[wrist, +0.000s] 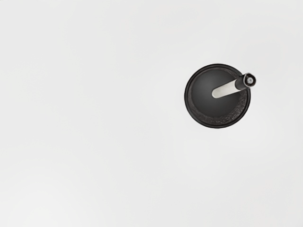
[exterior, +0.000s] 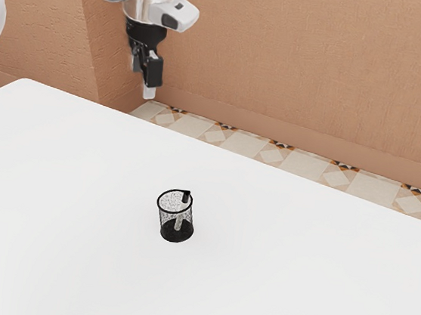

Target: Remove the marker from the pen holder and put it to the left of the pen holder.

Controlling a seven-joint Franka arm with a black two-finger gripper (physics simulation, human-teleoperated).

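Note:
My gripper (exterior: 143, 81) hangs high above the table's far edge, up and to the exterior view's left of the pen holder. Its two fingers stand apart, open, with nothing between them. The pen holder (exterior: 176, 231), a round black mesh cup, stands upright on the table. A marker (exterior: 186, 197) leans inside it, its black end just above the rim and its pale body visible through the mesh. Seen from above in the wrist view, the pen holder (wrist: 206, 97) has the marker (wrist: 229, 89) slanting across its inside, black end over the rim.
The white table (exterior: 289, 265) spreads around the pen holder. Its far edge runs across the exterior view, with patterned floor tiles (exterior: 281, 152) and a tan wall (exterior: 305, 62) beyond.

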